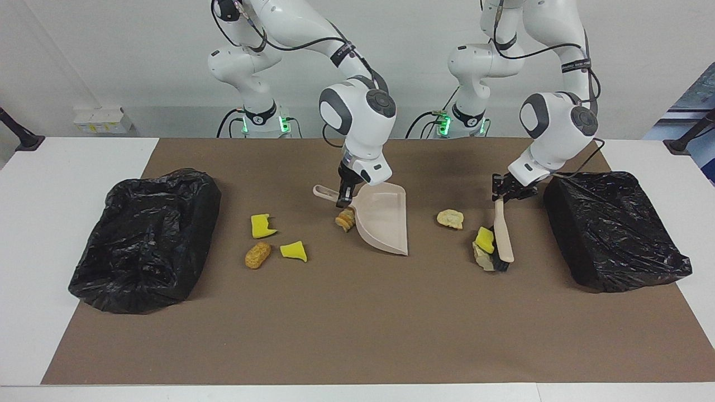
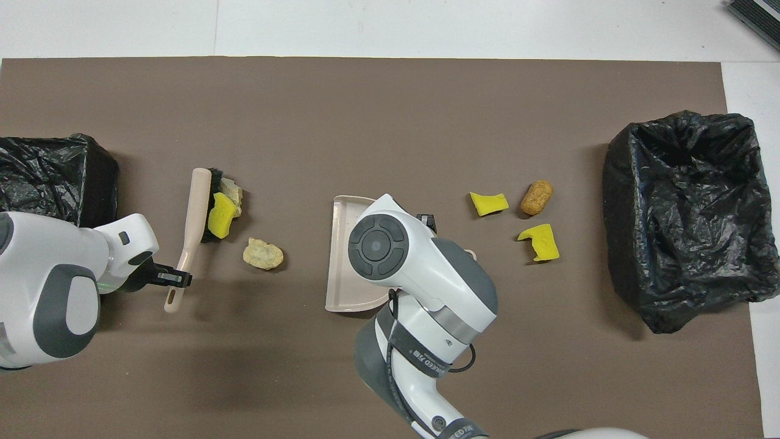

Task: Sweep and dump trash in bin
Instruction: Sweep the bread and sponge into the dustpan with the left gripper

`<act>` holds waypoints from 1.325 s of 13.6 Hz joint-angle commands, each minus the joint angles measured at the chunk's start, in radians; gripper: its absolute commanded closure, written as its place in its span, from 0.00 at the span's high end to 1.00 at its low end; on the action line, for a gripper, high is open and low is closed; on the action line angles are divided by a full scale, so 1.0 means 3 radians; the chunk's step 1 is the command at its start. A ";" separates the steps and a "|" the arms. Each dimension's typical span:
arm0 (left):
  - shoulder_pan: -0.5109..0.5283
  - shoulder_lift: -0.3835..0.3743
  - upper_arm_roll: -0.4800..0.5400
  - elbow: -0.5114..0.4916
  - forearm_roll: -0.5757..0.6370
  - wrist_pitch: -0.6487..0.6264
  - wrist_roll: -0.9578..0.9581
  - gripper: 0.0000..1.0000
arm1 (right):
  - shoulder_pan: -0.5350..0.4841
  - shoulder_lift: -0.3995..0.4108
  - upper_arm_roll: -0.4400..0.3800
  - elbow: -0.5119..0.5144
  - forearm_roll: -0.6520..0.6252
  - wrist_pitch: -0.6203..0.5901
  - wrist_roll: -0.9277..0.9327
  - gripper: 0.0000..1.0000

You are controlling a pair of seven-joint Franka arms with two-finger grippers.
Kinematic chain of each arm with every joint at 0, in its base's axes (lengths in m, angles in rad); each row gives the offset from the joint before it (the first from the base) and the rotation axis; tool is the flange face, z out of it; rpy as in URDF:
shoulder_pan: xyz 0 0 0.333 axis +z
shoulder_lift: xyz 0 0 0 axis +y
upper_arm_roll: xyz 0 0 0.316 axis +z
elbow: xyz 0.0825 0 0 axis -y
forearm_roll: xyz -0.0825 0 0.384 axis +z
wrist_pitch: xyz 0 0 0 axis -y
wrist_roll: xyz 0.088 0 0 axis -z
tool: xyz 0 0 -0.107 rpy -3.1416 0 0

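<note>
1. Mat (image 1: 357,324): matt brown, paper-like, faintly grainy.
2. Table (image 1: 50,167): smooth white, slight sheen.
3. Bin bags (image 1: 145,240) and (image 1: 614,229): thin black plastic, crinkled, glossy on the creases.
4. Dustpan (image 1: 382,223): smooth beige plastic, dull sheen.
5. Brush (image 1: 503,237): smooth beige handle, plastic by the look; black bristles (image 2: 214,201), coarse.
6. Sponge scraps (image 1: 262,226), (image 1: 294,251), (image 1: 484,240): yellow foam, porous, matt.
7. Lumps (image 1: 257,255), (image 1: 346,219), (image 1: 450,218): rough, crumbly, bread-like crust.
8. Arms (image 1: 363,111): glossy white plastic shells with grey caps.
</note>
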 commanded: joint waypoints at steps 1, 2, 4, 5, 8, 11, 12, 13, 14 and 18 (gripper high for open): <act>-0.0198 0.0007 0.0010 -0.0025 0.0078 -0.0185 -0.0218 0.00 | -0.0029 -0.0053 0.0030 -0.0047 -0.0011 0.0027 0.0071 0.00; -0.0320 -0.0013 0.0004 -0.0035 0.0078 -0.0195 -0.0341 0.00 | -0.0029 -0.0053 0.0030 -0.0047 -0.0011 0.0032 0.0071 0.00; -0.0489 -0.0034 -0.0001 -0.0045 0.0078 -0.0287 -0.0525 0.00 | -0.0029 -0.0053 0.0030 -0.0047 -0.0006 0.0027 0.0071 0.00; -0.0586 -0.0059 -0.0001 -0.0045 0.0078 -0.0373 -0.0632 0.00 | -0.0029 -0.0053 0.0030 -0.0047 -0.0011 0.0032 0.0071 0.00; -0.0928 -0.0105 -0.0016 -0.0086 0.0027 -0.0420 -0.1026 0.00 | -0.0034 -0.0053 0.0030 -0.0047 -0.0006 0.0037 0.0066 0.00; -0.1302 -0.0157 -0.0016 -0.0112 -0.0228 -0.0441 -0.1298 0.00 | -0.0039 -0.0053 0.0030 -0.0047 -0.0006 0.0032 0.0066 0.00; -0.1399 -0.0157 -0.0016 -0.0112 -0.0345 -0.0451 -0.1313 0.00 | -0.0034 -0.0053 0.0030 -0.0047 -0.0001 0.0027 0.0066 0.00; -0.1471 -0.0177 -0.0021 -0.0107 -0.0412 -0.0481 -0.1318 0.00 | -0.0034 -0.0053 0.0030 -0.0047 0.0014 0.0032 0.0066 0.00; -0.1547 -0.0177 -0.0021 -0.0097 -0.0524 -0.0507 -0.1384 0.00 | -0.0044 -0.0048 0.0030 -0.0062 0.0126 0.0057 0.0066 0.00; -0.1732 -0.0121 -0.0016 0.0087 -0.0954 -0.0512 -0.1564 0.00 | -0.0218 -0.0028 0.0030 -0.0143 0.0514 0.0271 -0.0229 0.00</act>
